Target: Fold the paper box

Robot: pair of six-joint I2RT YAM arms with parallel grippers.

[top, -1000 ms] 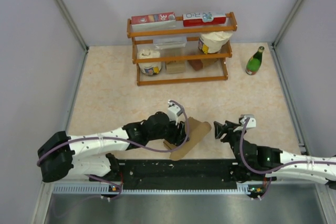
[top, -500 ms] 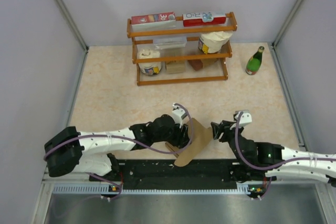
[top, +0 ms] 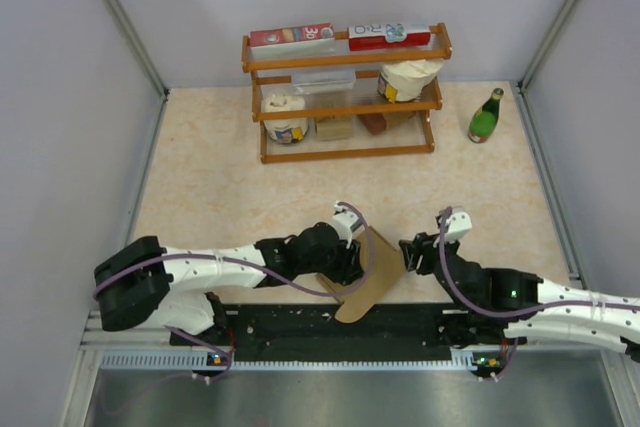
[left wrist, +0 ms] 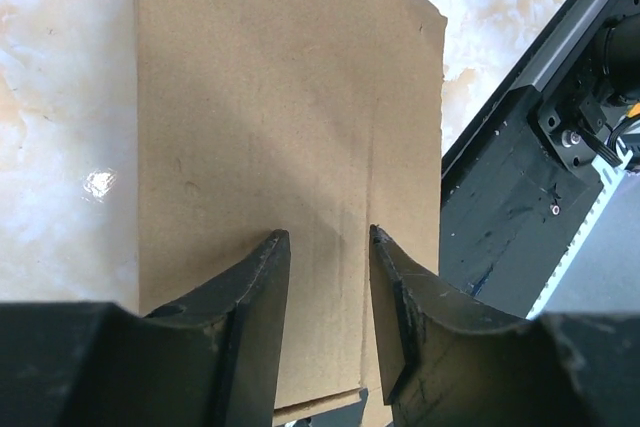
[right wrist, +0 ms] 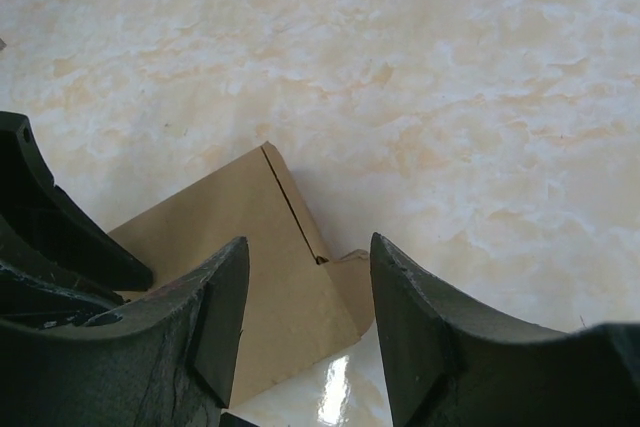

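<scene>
The paper box (top: 374,273) is a plain brown, flat die-cut cardboard sheet near the table's front edge, between my two grippers, its near end over the black rail. My left gripper (top: 350,259) is at its left edge; in the left wrist view the gripper (left wrist: 325,239) is open, with the cardboard (left wrist: 270,117) showing through the gap and beyond the tips. My right gripper (top: 411,252) is just right of the sheet. In the right wrist view it (right wrist: 308,247) is open above the sheet's slotted corner (right wrist: 260,247), not holding it.
A wooden shelf (top: 345,154) at the back holds red-and-white cartons (top: 292,37), paper rolls and small boxes. A green bottle (top: 486,117) stands at the back right. A black rail (top: 300,325) runs along the near edge, also in the left wrist view (left wrist: 520,187).
My left gripper moved right and nearer, and the cardboard shifted with it, looking broader, with more of its face showing. My right gripper moved left and forward, closing in on the sheet's right edge.
</scene>
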